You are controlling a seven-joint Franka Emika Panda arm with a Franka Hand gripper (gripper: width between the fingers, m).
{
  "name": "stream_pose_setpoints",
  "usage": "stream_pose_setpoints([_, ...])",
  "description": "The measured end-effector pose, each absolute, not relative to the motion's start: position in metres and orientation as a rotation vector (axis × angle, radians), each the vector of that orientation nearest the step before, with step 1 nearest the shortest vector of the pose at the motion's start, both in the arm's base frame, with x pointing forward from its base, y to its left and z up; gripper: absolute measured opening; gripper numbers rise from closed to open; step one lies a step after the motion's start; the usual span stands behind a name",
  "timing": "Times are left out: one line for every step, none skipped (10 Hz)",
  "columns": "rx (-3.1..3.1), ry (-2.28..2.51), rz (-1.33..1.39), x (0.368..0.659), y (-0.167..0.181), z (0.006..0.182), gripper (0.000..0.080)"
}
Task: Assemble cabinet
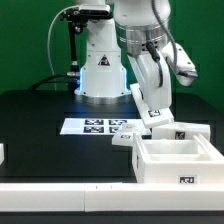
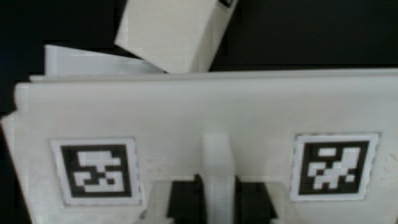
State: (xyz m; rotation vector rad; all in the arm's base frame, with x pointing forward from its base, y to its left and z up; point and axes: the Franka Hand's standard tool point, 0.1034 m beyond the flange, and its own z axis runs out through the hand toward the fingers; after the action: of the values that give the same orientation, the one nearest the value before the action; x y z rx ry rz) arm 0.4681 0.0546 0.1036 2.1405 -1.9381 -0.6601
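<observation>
In the exterior view the cabinet's open white box body (image 1: 176, 160) stands at the front right, with a tag on its front wall and one on its far wall. My gripper (image 1: 153, 112) hangs just behind the box's far left corner, with a white panel (image 1: 146, 98) in it. In the wrist view this tagged white panel (image 2: 214, 110) fills the frame, with two square tags on it. My gripper (image 2: 221, 200) is shut on a thin white rib of it between the dark fingers (image 2: 185, 200). Another white piece (image 2: 175, 38) lies beyond the panel.
The marker board (image 1: 100, 126) lies flat in the middle of the black table. A small white block (image 1: 122, 140) sits between it and the box. Another white part (image 1: 2, 152) shows at the exterior view's left edge. The robot base (image 1: 100, 70) stands behind.
</observation>
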Motion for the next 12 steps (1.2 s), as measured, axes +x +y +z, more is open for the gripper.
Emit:
stream_pose_setpoints([2.115, -1.894, -0.712, 0.467, 0.060, 0.101, 0.0062])
stream_pose_setpoints([2.093, -1.859, -0.705, 0.465, 0.067, 0.097, 0.0062])
stream_pose_setpoints([2.109, -1.820, -0.697, 0.461, 0.076, 0.094, 0.0062])
stream_pose_setpoints([2.113, -1.824, -0.701, 0.462, 0.073, 0.095, 0.0062])
stream_pose_setpoints([2.110, -1.825, -0.701, 0.462, 0.072, 0.094, 0.0062])
stream_pose_setpoints([2.110, -1.824, -0.701, 0.462, 0.072, 0.094, 0.0062])
stream_pose_setpoints([2.113, -1.847, -0.694, 0.464, 0.072, 0.093, 0.0062])
stream_pose_setpoints([2.124, -2.028, -0.657, 0.474, 0.074, 0.089, 0.0062])
stream_pose_setpoints([2.131, -2.112, -0.637, 0.469, 0.071, 0.091, 0.0062])
stream_pose_setpoints([2.145, -2.117, -0.639, 0.464, 0.070, 0.094, 0.0062])
stream_pose_setpoints([2.171, -2.111, -0.648, 0.465, 0.067, 0.094, 0.0062])
stream_pose_setpoints([2.177, -2.091, -0.645, 0.465, 0.068, 0.094, 0.0062])
